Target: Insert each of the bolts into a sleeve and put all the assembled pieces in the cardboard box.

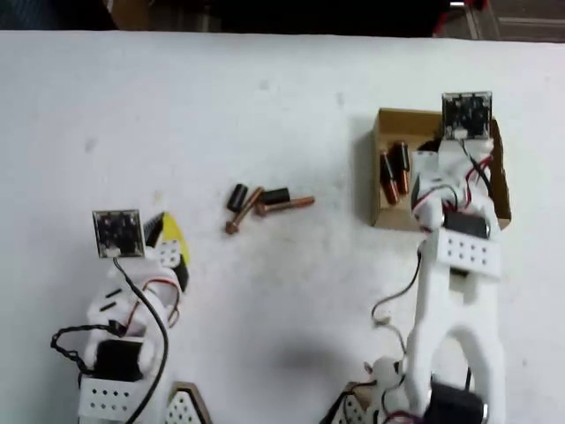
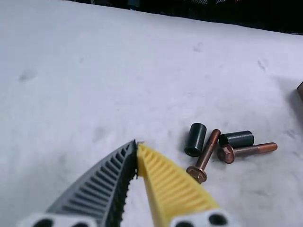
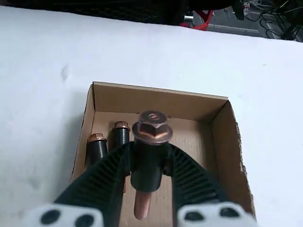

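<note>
Right jaws clamped on sleeved bolt [image 3: 147,163] over cardboard box [image 3: 158,97], toward surface [image 1: 265,106] right edge; two assembled pieces [image 3: 120,138] inside. Left jaws closed, empty. Two bolts [image 2: 204,158], two sleeves [image 2: 195,139] loose mid-surface.

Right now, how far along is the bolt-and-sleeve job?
Done: two assembled pieces lie in the cardboard box. In hand: the right arm holds a third sleeved bolt over the box, jaws shut on it, not yet released. Left: two bolts and two sleeves lie loose on the table near the left arm, whose jaws are shut and empty.
</note>
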